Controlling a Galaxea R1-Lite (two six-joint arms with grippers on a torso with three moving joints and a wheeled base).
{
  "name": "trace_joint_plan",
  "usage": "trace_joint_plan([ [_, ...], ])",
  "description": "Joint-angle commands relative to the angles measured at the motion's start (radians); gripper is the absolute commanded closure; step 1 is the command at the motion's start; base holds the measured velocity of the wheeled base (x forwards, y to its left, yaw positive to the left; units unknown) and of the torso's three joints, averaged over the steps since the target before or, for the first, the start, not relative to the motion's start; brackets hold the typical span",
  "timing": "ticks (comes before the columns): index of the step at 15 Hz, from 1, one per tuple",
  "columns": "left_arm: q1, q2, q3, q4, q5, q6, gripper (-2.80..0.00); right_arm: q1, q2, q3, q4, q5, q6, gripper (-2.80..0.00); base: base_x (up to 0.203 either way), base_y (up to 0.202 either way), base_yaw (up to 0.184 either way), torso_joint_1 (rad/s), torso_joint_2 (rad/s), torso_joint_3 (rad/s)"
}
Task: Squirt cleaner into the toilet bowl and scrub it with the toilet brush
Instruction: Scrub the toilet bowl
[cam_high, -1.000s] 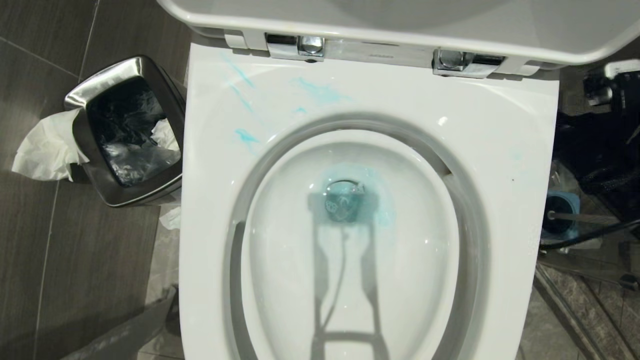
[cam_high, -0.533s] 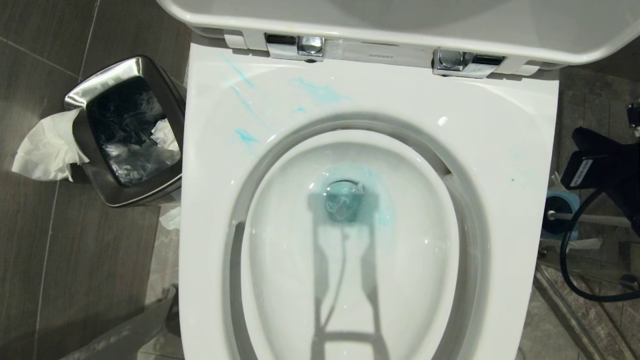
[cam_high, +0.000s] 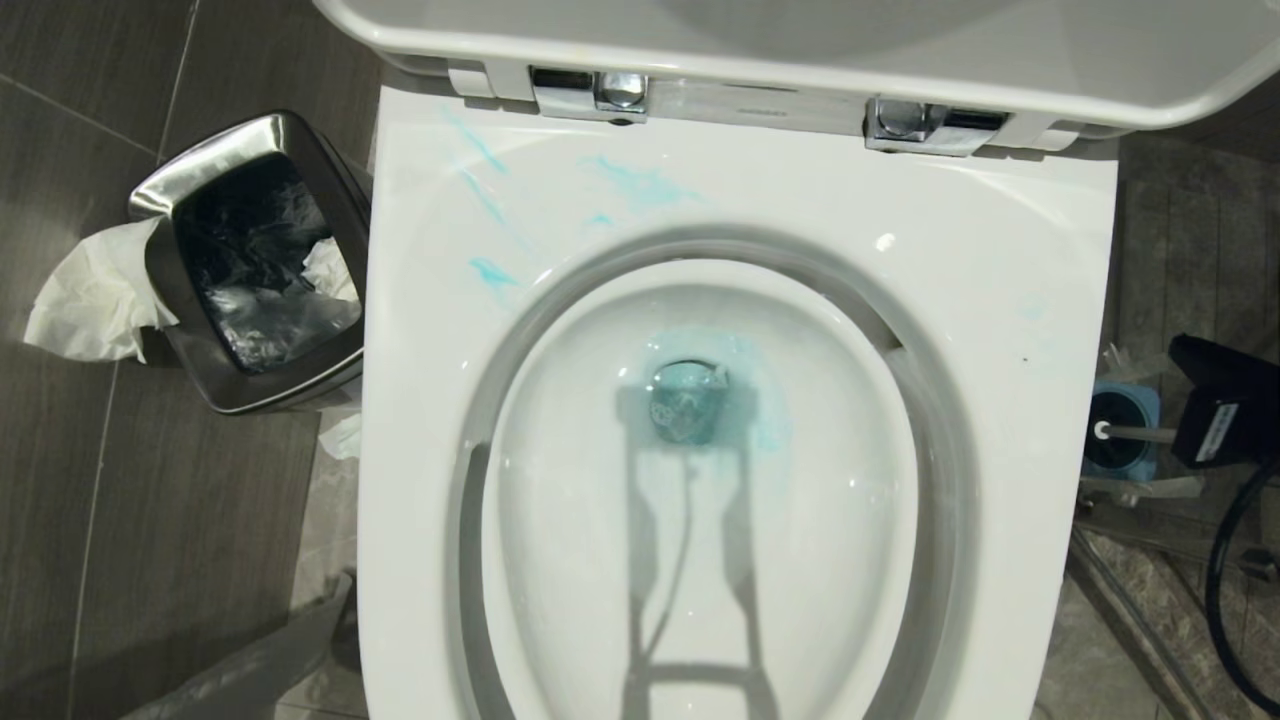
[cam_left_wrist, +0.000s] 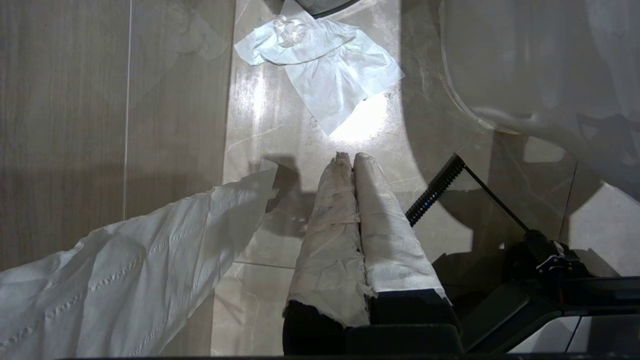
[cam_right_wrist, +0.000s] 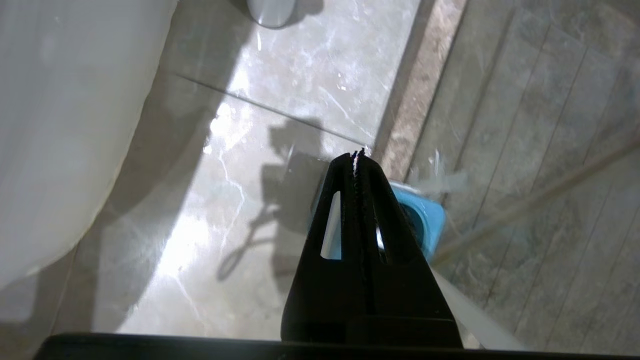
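While the empty right hand (cam_right_wrist: 356, 156) hangs closed, the toilet brush (cam_high: 1135, 433) handle lies level, crosswise.

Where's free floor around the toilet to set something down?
Bare dark tiles left of the steel bin, past the tissue. Crowded right of the toilet bowl: brush holder, toilet brush, right gripper, cable.

The toilet bowl (cam_high: 1000, 260) fills the middle of the frame, with cleaner (cam_high: 640, 185) smeared on its upper-left rim and tinting the drain water. A steel waste bin (cam_high: 255, 260) stands at left. At the right edge, the toilet brush (cam_high: 1130, 432) sits in its blue holder (cam_high: 1145, 395) beside a black arm part (cam_high: 1225, 415).
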Motion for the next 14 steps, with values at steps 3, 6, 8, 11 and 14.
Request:
trace_joint_plan([
  [3,0.0,0.001,0.002,0.0,-0.001,0.0,0.0,-0.197,-0.212,0.089,0.027,0.373,0.022,0.0,0.0,0.0,0.0,0.0,0.0,0.0],
  [6,0.0,0.001,0.002,0.0,-0.001,0.0,0.0,-0.305,-0.37,0.15,0.109,0.616,0.088,0.0,0.0,0.0,0.0,0.0,0.0,0.0],
  [8,0.0,0.001,0.002,0.0,-0.001,0.0,0.0,-0.317,-0.476,0.153,0.295,0.652,0.118,0.0,0.0,0.0,0.0,0.0,0.0,0.0],
  [11,0.0,0.001,0.002,0.0,-0.001,0.0,0.0,-0.319,-0.676,0.063,0.752,0.653,0.127,0.0,0.0,0.0,0.0,0.0,0.0,0.0],
  [14,0.0,0.001,0.002,0.0,-0.001,0.0,0.0,-0.321,-0.807,0.07,0.88,0.453,0.111,0.0,0.0,0.0,0.0,0.0,0.0,0.0],
])
